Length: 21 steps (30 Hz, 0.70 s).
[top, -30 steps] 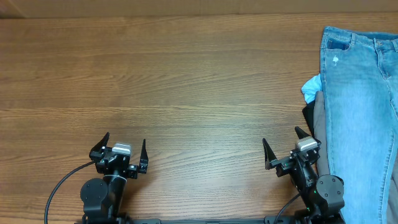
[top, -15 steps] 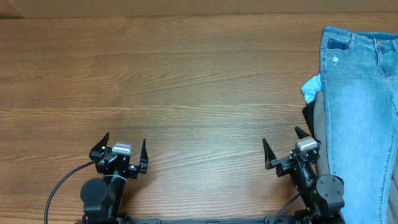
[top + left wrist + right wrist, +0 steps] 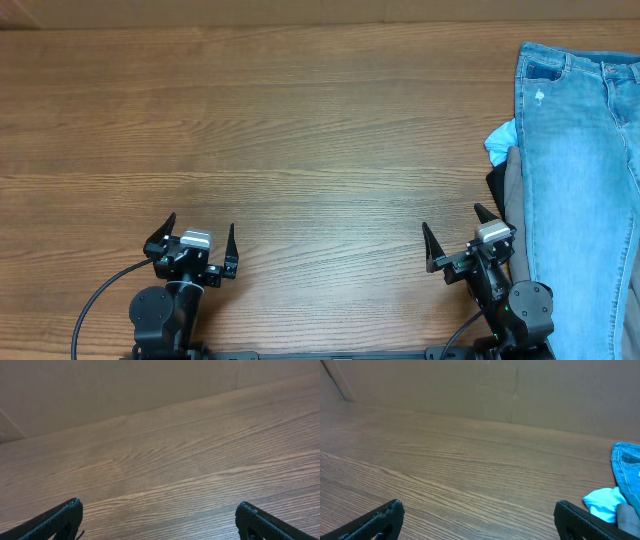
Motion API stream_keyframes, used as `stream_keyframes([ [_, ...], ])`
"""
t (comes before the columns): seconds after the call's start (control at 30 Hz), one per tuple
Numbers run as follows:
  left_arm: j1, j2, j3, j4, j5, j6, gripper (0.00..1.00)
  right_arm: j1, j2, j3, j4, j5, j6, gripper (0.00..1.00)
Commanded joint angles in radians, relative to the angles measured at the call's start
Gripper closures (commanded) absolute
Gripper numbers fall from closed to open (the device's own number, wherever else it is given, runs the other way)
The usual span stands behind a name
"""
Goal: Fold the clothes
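Table (image 3: 300,120): brown wood grain, fills nearly the whole overhead view; bare boards run from the left edge to the clothes at the right.
Wall (image 3: 125,385): plain tan surface behind the far table edge, filling the top of both wrist views.
Jeans (image 3: 580,180): light-blue denim lying flat along the right edge of the overhead view. The waistband and a pocket are at the upper right, and the legs run down and out of the bottom of the frame. In the right wrist view only a corner shows, at the far right (image 3: 626,462).
Grey cloth (image 3: 513,220): a narrow strip poking out from under the left edge of the jeans, at the lower right, just beside the right arm.
Left gripper (image 3: 200,224): lower left of the overhead view, fingers spread wide and holding nothing. In its wrist view (image 3: 159,505) both black tips sit in the bottom corners over bare wood.
Right gripper (image 3: 452,217): lower right, fingers likewise spread and empty, near the grey strip but apart from it. In its wrist view (image 3: 478,504) there is only table between the tips.
Cable (image 3: 95,300): a black loop curving from the left gripper to the bottom edge.
Sky-blue cloth (image 3: 500,140): a small crumpled bit sticking out left of the jeans at mid-right, also seen at the lower right of the right wrist view (image 3: 602,502).
Black cloth (image 3: 495,185): a thin dark sliver below the sky-blue bit, against the grey strip.
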Motion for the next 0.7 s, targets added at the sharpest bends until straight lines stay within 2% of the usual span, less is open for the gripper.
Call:
stream_keyframes([
  [0.0,-0.004,-0.010,-0.003,-0.002,-0.010,0.004,0.00,-0.002,-0.010,-0.002,0.006,-0.004,0.000,0.00],
  [0.33,-0.004,-0.010,-0.003,0.008,-0.010,0.005,0.00,-0.002,-0.010,-0.002,0.022,-0.006,0.001,0.00],
  [0.43,-0.004,-0.010,-0.003,0.011,0.002,0.004,0.00,-0.002,-0.010,-0.002,0.011,-0.092,0.000,0.00],
  [0.67,-0.004,-0.010,-0.003,0.008,0.245,-0.029,0.00,-0.002,-0.010,-0.002,0.014,-0.278,0.000,0.00],
])
